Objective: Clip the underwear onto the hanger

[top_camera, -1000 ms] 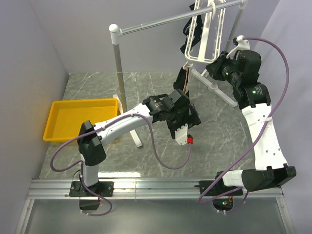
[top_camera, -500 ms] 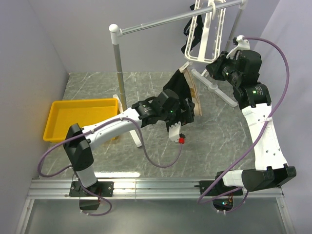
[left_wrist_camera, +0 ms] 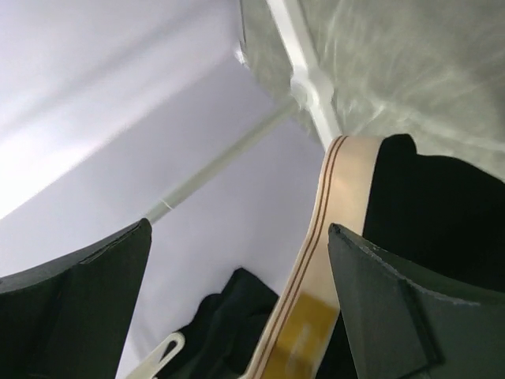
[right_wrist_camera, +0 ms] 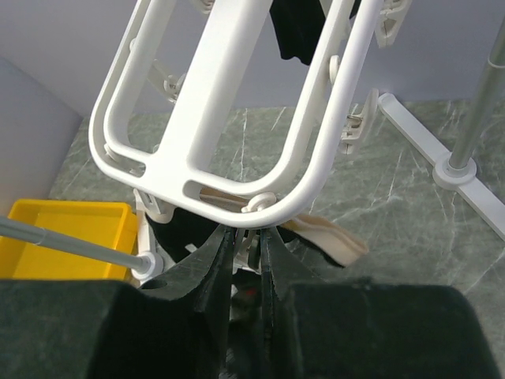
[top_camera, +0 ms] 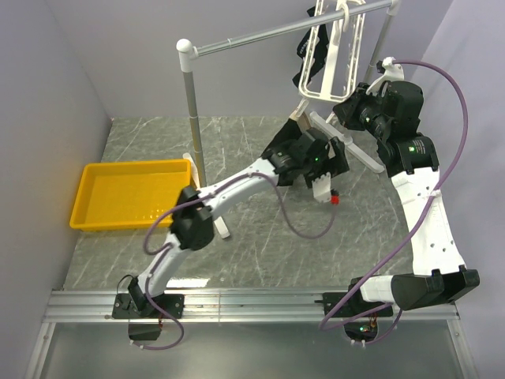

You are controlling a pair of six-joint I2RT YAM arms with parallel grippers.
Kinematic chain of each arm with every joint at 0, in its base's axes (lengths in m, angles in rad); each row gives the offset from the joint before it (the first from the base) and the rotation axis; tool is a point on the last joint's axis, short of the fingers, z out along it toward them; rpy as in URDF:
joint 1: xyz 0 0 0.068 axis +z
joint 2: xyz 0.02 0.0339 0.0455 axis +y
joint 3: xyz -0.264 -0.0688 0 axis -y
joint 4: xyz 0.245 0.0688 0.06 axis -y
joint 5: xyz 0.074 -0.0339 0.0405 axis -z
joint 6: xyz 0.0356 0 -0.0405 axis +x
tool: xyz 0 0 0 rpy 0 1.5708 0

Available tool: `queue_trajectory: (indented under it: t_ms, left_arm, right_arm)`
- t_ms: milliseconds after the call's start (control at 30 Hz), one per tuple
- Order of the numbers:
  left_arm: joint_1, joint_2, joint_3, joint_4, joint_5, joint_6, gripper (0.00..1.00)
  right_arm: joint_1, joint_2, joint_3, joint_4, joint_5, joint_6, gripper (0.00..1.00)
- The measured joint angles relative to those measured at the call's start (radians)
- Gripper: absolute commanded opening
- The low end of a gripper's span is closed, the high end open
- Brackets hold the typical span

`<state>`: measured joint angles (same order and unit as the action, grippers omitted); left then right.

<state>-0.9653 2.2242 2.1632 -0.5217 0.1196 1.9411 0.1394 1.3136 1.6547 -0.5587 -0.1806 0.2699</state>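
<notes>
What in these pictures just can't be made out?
- Top view: the left arm covers most of the underwear.
- Left wrist view: its yellow label is blurred, its lower part cut off by the edge.
- Right wrist view: the right gripper hides most of the clip it pinches.

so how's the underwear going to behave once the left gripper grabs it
Probably floppy: the underwear is loose black cloth, and its tan waistband curls over in the right wrist view. That waistband looks firmer, a smooth edge inside the open left gripper, so likely the surer hold. Being thin cloth, it is probably light.
</notes>
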Motion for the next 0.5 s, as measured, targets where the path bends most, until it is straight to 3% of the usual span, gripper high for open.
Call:
queue_trajectory:
  t_ms: [67,133,233,267,333,367,500]
  left_arm:
    - [0.009,0.13,0.176,-0.024,-0.056,0.002,1.0]
    - [0.023,0.231,0.285,-0.045,-0.123,0.003,0.92]
    - [0.058,0.277,0.234,-0.065,-0.211,0.003,0.61]
    - [0.071,0.277,0.195,-0.078,-0.23,0.003,0.36]
    - [0.093,0.277,0.134,-0.095,-0.271,-0.005,0.09]
    - [0.103,0.277,0.113,-0.103,-0.288,-0.012,0.01]
    - [0.114,0.207,-0.056,-0.026,-0.303,-0.018,0.01]
  right_arm:
    - [0.0,0.0,0.0,0.0,0.0,-0.001,0.0]
    - [0.0,0.0,0.0,-0.002,0.0,-0.002,0.0]
    - [0.0,0.0,0.0,-0.003,0.0,-0.003,0.0]
    - [0.0,0.0,0.0,-0.003,0.0,-0.003,0.0]
    - [0.0,0.0,0.0,-0.004,0.002,-0.003,0.0]
    - [0.0,0.0,0.0,-0.004,0.001,-0.003,0.0]
    - [0.0,0.001,0.0,-0.004,0.001,-0.003,0.0]
